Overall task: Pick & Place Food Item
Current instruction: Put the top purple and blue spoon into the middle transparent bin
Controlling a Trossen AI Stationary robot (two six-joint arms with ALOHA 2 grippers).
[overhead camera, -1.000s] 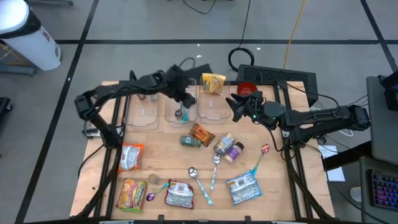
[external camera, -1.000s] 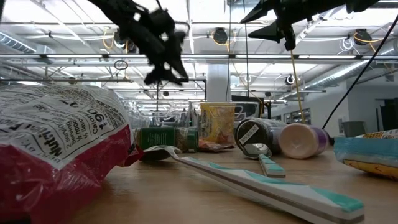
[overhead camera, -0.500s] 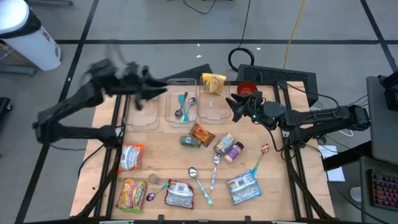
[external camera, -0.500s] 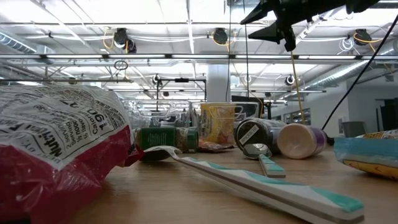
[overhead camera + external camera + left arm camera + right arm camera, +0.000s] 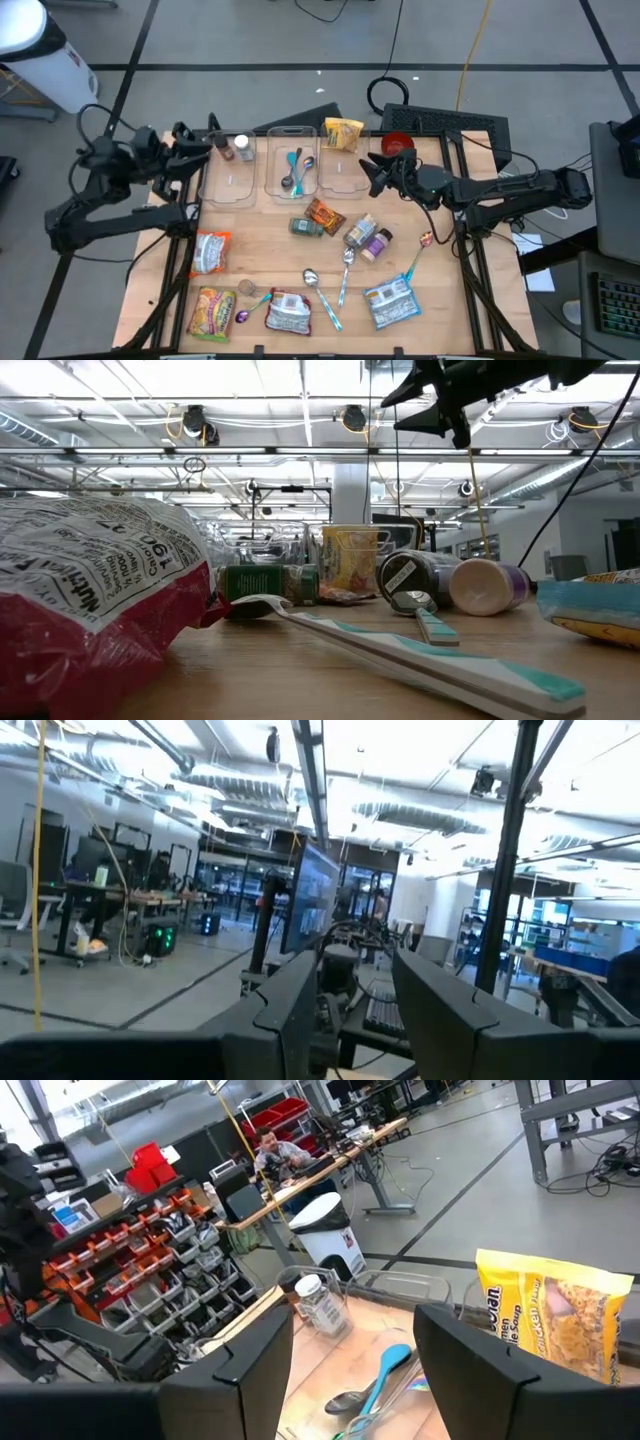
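Left gripper (image 5: 200, 147) sits off the tabletop's (image 5: 250, 265) far-left corner, pulled back, fingers (image 5: 290, 1010) parted with nothing between them. Its wrist view looks out into the room, not at the work area.

Right gripper (image 5: 370, 172) hovers above the far edge, right of centre, just beside the rightmost clear container (image 5: 341, 173). Fingers (image 5: 250, 1355) apart, empty. In the low view it hangs high above everything (image 5: 425, 405).

Three clear containers line the far edge: left one (image 5: 228, 180) holds two small jars, middle one (image 5: 291, 172) holds a blue-handled spoon (image 5: 293, 168) plus another spoon, the rightmost holds a yellow soup packet. The two small jars stand at the left container's far rim.

Food items:
- yellow soup packet (image 5: 343, 133) at the far edge, in the rightmost container; also in the right wrist view (image 5: 550, 1315)
- orange-brown snack packet (image 5: 325, 216) mid-tabletop, green tin (image 5: 306, 227) touching it
- two jars lying on their sides (image 5: 367, 236) right of centre
- red-and-white bag (image 5: 212, 250) toward the left edge
- yellow chip bag (image 5: 211, 313) at the near-left corner
- silver-red pouch (image 5: 289, 313) and blue-white pouch (image 5: 390, 303) along the near edge

Loose spoons (image 5: 345, 270) are scattered between the jars and the near edge. A red bowl (image 5: 398, 144) sits at the far-right corner behind the right gripper.
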